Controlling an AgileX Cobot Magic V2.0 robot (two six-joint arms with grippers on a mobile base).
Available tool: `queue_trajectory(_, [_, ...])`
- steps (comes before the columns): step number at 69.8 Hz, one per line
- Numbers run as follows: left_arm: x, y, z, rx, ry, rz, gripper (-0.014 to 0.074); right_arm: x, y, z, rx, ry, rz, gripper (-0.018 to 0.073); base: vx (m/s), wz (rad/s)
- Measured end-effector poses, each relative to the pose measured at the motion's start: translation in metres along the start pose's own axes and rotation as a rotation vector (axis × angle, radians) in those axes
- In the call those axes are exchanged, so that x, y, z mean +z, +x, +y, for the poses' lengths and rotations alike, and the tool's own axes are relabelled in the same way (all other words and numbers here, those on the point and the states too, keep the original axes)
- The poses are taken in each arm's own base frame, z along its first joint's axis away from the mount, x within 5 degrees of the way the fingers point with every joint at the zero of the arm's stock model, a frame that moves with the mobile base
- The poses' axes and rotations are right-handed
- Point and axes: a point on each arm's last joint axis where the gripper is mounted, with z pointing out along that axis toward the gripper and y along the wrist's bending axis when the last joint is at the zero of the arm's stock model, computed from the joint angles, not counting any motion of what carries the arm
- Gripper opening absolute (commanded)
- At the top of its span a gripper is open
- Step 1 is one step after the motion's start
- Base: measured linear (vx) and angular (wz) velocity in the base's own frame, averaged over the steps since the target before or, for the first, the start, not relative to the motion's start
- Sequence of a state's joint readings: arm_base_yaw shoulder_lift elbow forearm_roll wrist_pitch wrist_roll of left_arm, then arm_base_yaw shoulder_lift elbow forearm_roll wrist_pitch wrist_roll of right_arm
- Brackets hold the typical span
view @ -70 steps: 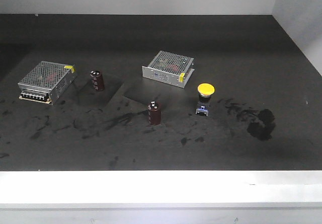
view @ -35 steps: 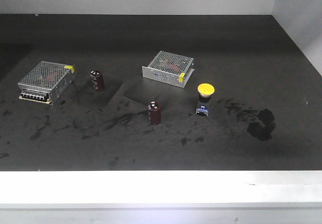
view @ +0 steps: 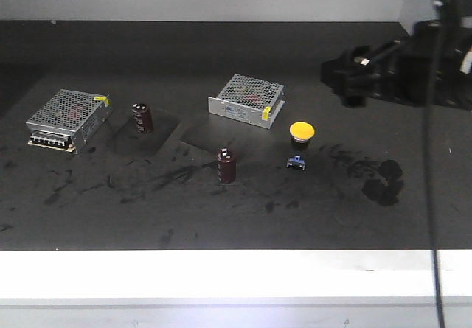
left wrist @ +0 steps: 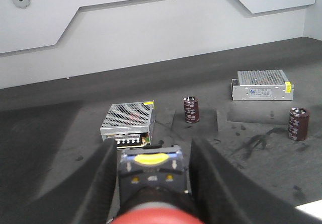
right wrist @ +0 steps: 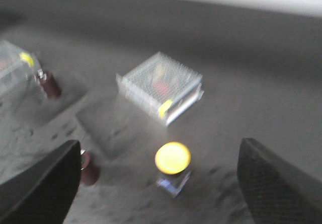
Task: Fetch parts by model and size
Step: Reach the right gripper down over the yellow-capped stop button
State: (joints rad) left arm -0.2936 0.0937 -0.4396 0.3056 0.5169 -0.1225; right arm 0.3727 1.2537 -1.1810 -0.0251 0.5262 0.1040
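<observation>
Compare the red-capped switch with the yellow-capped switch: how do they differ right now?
The red-capped switch is gripped in the left hand; the yellow-capped switch is untouched. The yellow-capped switch stands upright on the table; the red-capped switch points its cap at the wrist camera. Caps differ: red versus yellow. Both are mushroom-head buttons on dark bodies.

The scuffed black table (view: 221, 225) bears two mesh boxes (view: 68, 119) (view: 246, 99), two maroon capacitors (view: 143, 118) (view: 226, 165) and a yellow switch (view: 301, 144).
</observation>
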Motion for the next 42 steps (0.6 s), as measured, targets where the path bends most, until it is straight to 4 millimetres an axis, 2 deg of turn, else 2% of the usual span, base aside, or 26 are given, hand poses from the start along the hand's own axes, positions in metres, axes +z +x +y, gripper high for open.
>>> queue_trajectory(19, [0.000, 0.000, 0.000, 0.000, 0.000, 0.001, -0.0006, 0.063, -0.026, 0.005, 0.118, 0.057, 0.253, 0.0594, 0.00, 0.00])
queue_trajectory(42, [0.000, 0.001, 0.000, 0.000, -0.001, 0.008, -0.0006, 0.133, -0.024, 0.003, 0.208, 0.228, 0.559, 0.0594, 0.00, 0.00])
